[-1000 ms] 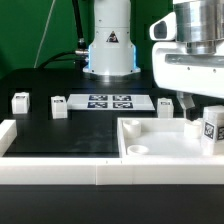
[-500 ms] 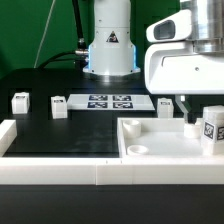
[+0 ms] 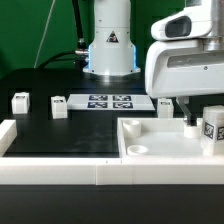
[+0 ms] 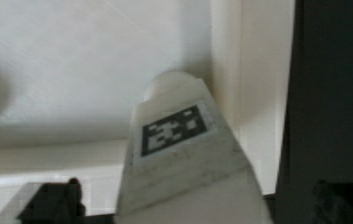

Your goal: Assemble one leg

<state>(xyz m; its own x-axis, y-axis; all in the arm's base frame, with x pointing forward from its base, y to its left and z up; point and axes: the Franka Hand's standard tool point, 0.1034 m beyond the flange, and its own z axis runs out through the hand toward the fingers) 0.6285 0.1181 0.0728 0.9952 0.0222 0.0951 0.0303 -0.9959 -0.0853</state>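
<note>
- One tray-like part (image 3: 160,140) sits on the exterior view's right; the gripper (image 3: 191,122) has sunk no lower, and nothing is being seated.
- One marker board (image 3: 110,101) lies behind.
- Four legs: one leg (image 4: 185,170) between the fingers, jaws still open; three stand loose.

— What sits on the black counter (image 3: 60,135)?

— The marker board (image 3: 111,101) lies flat near the middle. At its nine o'clock stand two small white legs, one leg (image 3: 58,106) just beside it and another leg (image 3: 19,101) farther out.

— And at four o'clock?

— A white tray (image 3: 160,142) with a corner hole. The end effector (image 3: 190,118) hangs over its far edge, fingers pointing down; a tagged leg (image 3: 211,127) stands at its three o'clock, just beside it. The fingers grip nothing.
</note>
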